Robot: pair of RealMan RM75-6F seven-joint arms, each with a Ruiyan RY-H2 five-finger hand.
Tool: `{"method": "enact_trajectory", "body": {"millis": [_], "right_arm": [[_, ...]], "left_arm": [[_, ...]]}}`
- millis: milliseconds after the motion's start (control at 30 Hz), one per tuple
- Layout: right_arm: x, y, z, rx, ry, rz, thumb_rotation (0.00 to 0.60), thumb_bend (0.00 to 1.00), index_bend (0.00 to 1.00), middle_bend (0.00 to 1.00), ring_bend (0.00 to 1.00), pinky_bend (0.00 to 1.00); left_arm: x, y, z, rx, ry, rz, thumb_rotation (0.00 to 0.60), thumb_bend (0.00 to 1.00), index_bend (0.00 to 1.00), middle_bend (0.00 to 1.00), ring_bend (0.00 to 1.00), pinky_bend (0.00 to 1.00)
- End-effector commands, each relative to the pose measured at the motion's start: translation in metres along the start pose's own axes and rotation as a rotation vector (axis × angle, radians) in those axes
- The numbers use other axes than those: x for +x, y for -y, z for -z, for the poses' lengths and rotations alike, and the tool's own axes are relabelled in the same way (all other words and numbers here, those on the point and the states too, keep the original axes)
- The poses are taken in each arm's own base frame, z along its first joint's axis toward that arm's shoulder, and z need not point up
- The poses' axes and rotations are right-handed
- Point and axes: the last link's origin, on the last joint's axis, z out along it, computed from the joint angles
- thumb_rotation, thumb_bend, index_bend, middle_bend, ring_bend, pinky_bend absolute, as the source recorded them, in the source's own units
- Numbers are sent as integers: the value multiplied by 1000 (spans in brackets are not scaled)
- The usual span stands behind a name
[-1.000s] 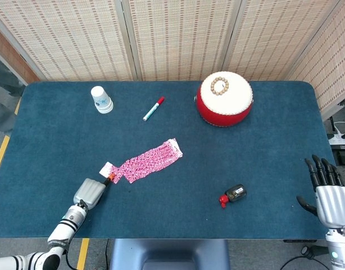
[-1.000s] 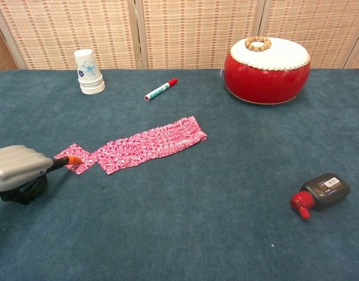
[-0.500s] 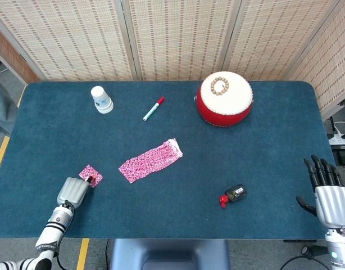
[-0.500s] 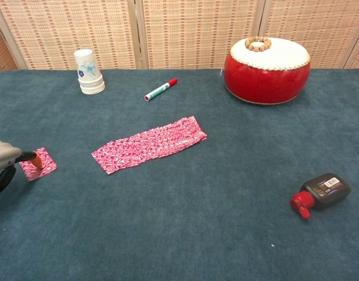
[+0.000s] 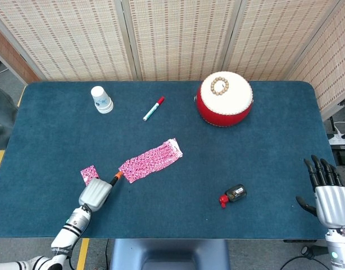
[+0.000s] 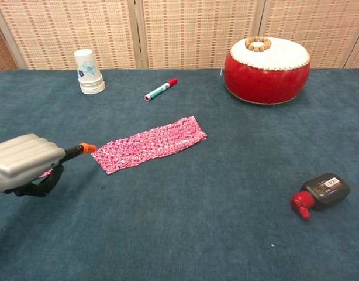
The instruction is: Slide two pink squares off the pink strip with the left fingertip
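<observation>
The pink patterned strip (image 5: 151, 160) (image 6: 149, 144) lies slanted at the table's middle. One loose pink square (image 5: 89, 172) sits on the cloth to its left, apart from it; in the chest view this square (image 6: 46, 173) is mostly hidden behind my left hand. My left hand (image 5: 95, 194) (image 6: 24, 164) is curled into a fist with one finger stretched out. Its orange fingertip (image 5: 117, 176) (image 6: 86, 147) is right at the strip's left end, and I cannot tell whether it touches. My right hand (image 5: 330, 194) hovers at the table's right edge, fingers spread, holding nothing.
A stack of paper cups (image 5: 101, 99) stands at the back left, with a red-capped marker (image 5: 153, 108) beside it. A red drum with a bead ring (image 5: 224, 98) is at the back right. A small black and red bottle (image 5: 233, 195) lies front right.
The left fingertip dragged one square leftward off the strip's end, left it on the cloth, then moved back right to the strip's left end. The right hand stayed still.
</observation>
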Motion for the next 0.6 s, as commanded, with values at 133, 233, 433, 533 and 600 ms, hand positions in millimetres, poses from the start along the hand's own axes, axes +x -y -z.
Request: {"method": "enact_trajectory", "body": {"millis": [133, 233, 433, 533, 600], "right_arm": [[-2, 0, -1, -3, 12, 3, 600, 52, 0, 0, 0, 124], [-3, 0, 0, -6, 24, 5, 600, 52, 0, 0, 0, 124], [-3, 0, -1, -10, 38, 2, 600, 52, 0, 0, 0, 124], [-2, 0, 0, -9, 33, 0, 600, 53, 0, 0, 0, 124], [-2, 0, 0, -9, 34, -1, 600, 53, 0, 0, 0, 124]], "left_arm": [[-5, -32, -24, -62, 41, 28, 600, 831, 0, 724, 748, 624], [-3, -38, -33, -59, 36, 38, 600, 831, 0, 725, 749, 625], [2, -37, -39, -33, 24, 43, 600, 831, 0, 725, 750, 625], [2, -34, -37, -26, 31, 40, 600, 831, 0, 725, 749, 625], [1, -32, -37, -22, 39, 37, 600, 831, 0, 725, 750, 625]]}}
